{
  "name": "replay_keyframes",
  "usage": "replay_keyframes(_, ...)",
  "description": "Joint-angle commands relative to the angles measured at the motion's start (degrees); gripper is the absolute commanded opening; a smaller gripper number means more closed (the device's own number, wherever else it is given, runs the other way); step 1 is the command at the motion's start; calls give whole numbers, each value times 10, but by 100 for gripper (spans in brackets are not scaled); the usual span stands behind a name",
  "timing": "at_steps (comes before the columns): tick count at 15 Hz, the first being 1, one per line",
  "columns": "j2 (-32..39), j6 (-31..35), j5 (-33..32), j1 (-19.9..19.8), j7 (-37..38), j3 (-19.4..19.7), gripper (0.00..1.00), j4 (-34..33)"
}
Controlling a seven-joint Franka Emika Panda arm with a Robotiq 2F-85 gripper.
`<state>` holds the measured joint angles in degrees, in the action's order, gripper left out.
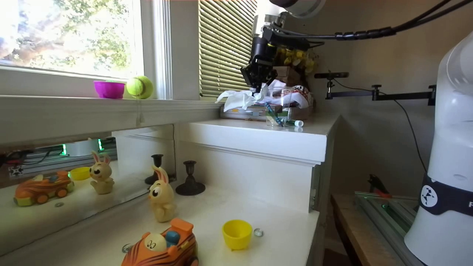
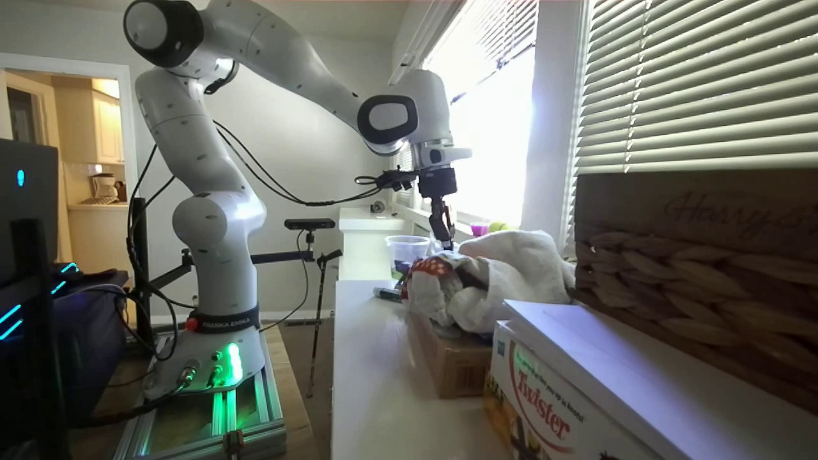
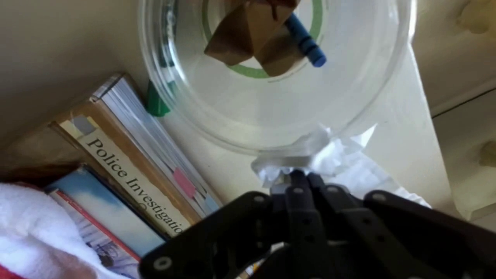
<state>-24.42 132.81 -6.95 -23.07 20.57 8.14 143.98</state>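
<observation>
My gripper [image 3: 304, 176] points down with its fingers shut on a crumpled white tissue [image 3: 360, 170]. In an exterior view the tissue [image 1: 236, 100] spreads out sideways from the fingertips, above the white ledge. Right beside it stands a clear plastic container [image 3: 240, 120], whose rim overlaps part of the tissue in the wrist view. Inside the container lie a blue crayon [image 3: 306, 40] and brown angular pieces [image 3: 232, 37]. A green marker with a white end [image 1: 293, 123] lies by the container's base. In an exterior view the gripper [image 2: 448, 245] is partly behind a bundled cloth [image 2: 511, 255].
Books [image 3: 131, 174] lie close to the gripper. A cardboard box [image 2: 463, 367], a Twister box [image 2: 543, 402] and a woven basket [image 2: 690, 255] line the ledge. Lower down are a yellow cup [image 1: 237, 235], an orange toy car [image 1: 159, 247], a rabbit toy [image 1: 162, 201] and a candlestick [image 1: 190, 181].
</observation>
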Motion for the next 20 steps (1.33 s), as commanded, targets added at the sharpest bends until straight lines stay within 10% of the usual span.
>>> replay_keyframes(1, 23, 46, -7, -6, 2, 19, 1, 10)
replay_keyframes(20, 123, 165, 163, 88, -157, 74, 1, -21)
